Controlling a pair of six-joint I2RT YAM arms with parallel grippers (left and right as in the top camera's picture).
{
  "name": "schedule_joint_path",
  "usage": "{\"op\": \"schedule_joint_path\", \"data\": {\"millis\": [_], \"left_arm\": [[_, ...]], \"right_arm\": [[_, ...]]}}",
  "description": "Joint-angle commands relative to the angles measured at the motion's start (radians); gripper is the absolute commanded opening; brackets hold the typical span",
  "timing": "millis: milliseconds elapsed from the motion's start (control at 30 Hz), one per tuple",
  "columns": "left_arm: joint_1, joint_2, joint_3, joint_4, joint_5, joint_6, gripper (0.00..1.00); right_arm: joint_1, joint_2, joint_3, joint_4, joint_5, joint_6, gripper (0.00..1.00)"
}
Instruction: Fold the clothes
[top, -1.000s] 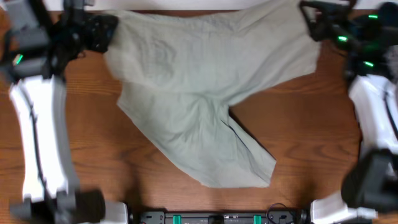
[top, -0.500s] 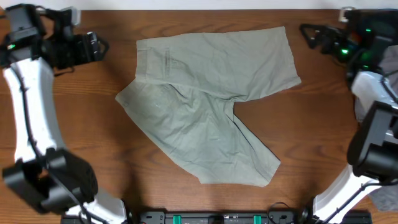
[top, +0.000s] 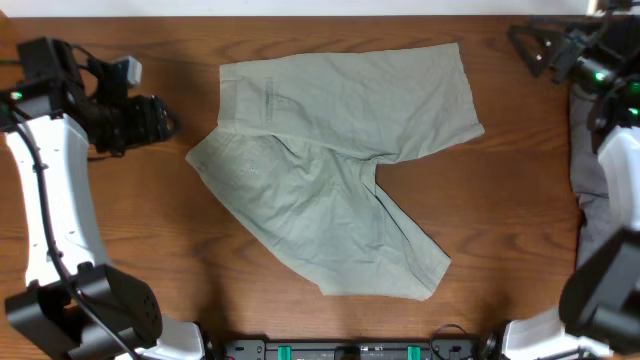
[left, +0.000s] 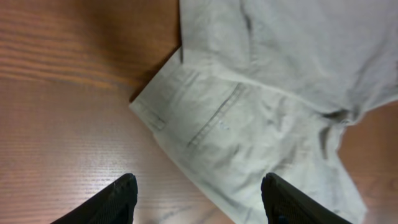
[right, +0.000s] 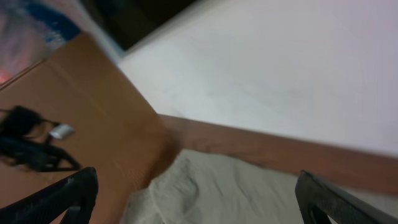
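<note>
the shorts (top: 330, 170) are lying flat in the middle of the wooden table (top: 500, 230), light khaki-green and lightly creased, a stitched pocket seam showing in the left wrist view. the waistband is sitting at the left; one leg is running straight right along the far side, the other is slanting toward the near right. the left gripper (top: 170, 122) is hanging near the waistband, jaws apart and empty. the right gripper (top: 535, 50) is hovering by the far right corner, jaws spread wide, holding nothing
</note>
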Motion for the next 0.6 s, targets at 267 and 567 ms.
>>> {"op": "schedule_joint_path", "data": {"millis": [267, 567], "left_arm": [[0.0, 0.068, -0.315, 0.317, -0.031, 0.009, 0.66], [0.0, 0.102, -0.346, 0.332, -0.031, 0.005, 0.66]], "right_arm": [[0.039, -0.273, 0.016, 0.106, -0.043, -0.042, 0.99], [0.085, -0.317, 0.084, -0.012, 0.485, 0.002, 0.99]]}}
